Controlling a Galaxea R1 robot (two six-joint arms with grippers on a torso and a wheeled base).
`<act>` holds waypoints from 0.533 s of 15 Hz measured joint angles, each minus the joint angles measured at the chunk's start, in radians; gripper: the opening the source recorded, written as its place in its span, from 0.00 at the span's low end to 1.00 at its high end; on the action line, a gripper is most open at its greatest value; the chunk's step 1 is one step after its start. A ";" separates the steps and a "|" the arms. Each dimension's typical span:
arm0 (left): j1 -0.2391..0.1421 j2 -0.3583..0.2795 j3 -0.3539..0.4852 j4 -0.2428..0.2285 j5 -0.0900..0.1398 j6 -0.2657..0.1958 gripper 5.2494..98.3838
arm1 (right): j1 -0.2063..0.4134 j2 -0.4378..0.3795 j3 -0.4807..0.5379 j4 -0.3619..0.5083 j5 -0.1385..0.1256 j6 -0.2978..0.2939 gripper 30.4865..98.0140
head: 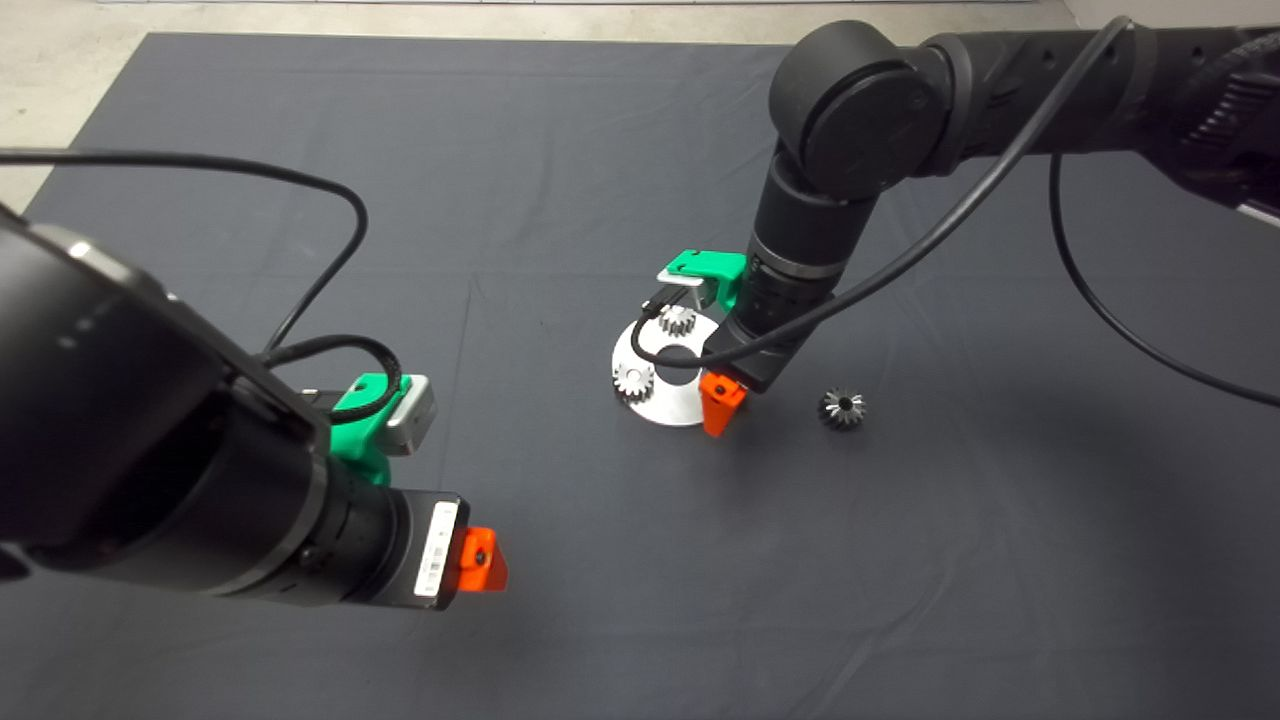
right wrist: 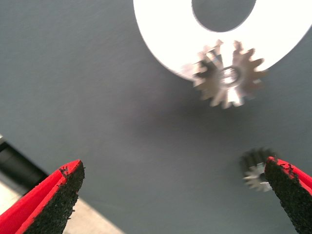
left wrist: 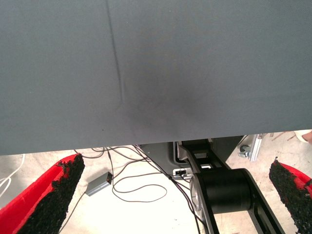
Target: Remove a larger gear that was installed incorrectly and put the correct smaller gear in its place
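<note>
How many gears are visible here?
4. Two pale gears sit on the plate; the larger gear, seen only in the right wrist view, at its edge; the smaller gear on the mat right of it. The right arm may hide more.

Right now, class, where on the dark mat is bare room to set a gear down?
Bare: the dark mat behind the round silver plate, and the front right. Crowded: around that plate, under the right end effector, beside the small dark grey gear.

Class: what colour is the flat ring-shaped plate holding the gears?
Shiny silver plate; head view shows it best.
</note>
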State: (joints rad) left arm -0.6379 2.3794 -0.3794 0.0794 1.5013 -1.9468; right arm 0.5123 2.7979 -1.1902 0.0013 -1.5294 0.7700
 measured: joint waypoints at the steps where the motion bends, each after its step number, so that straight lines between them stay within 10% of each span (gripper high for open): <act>1: 0.000 0.000 0.000 -0.001 0.000 0.000 0.99 | 0.000 -0.005 0.000 -0.021 0.000 -0.009 1.00; 8: 0.000 0.000 0.002 -0.002 0.000 0.000 0.99 | -0.020 -0.029 0.001 -0.117 0.000 -0.083 1.00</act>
State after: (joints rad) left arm -0.6379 2.3794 -0.3774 0.0772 1.5017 -1.9468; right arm 0.4921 2.7691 -1.1891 -0.1160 -1.5298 0.6870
